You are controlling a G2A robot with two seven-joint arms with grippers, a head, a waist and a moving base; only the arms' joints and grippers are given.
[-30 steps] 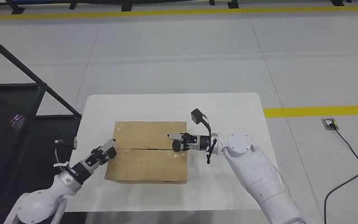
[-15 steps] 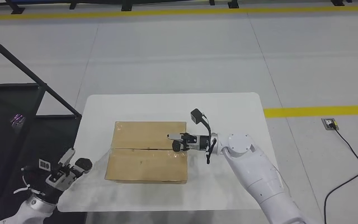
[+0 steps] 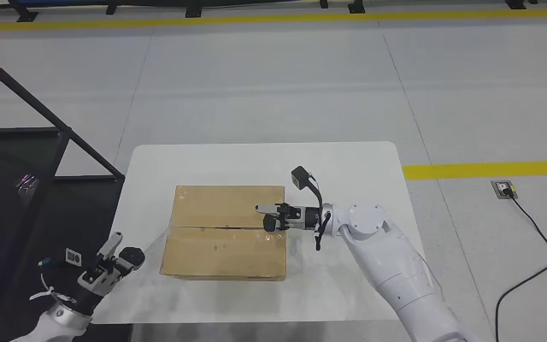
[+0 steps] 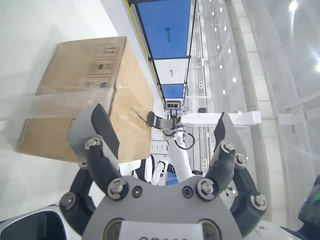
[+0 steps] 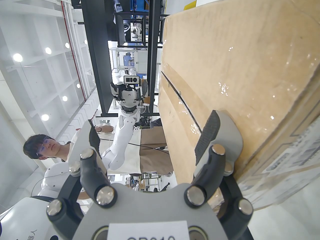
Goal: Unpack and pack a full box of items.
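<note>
A closed cardboard box (image 3: 226,231) stands on the white table (image 3: 342,162), with clear tape along its middle seam (image 3: 214,227). My right gripper (image 3: 265,215) is open at the box's right end, level with the seam. In the right wrist view one of its fingers (image 5: 212,136) lies over the box top (image 5: 237,76) near the seam, and the gripper (image 5: 150,136) holds nothing. My left gripper (image 3: 122,250) is open and empty, off the box's left side near the table's front left edge. The left wrist view has this gripper (image 4: 162,126) facing the box's end (image 4: 95,88).
A black metal frame (image 3: 51,162) stands left of the table. A yellow floor line (image 3: 474,169) and a floor socket (image 3: 502,188) lie to the right. Bare tabletop runs along the right side and the far side of the box.
My left gripper has pulled back from the box's left edge toward the table's front left corner. The right arm and the box have not moved.
</note>
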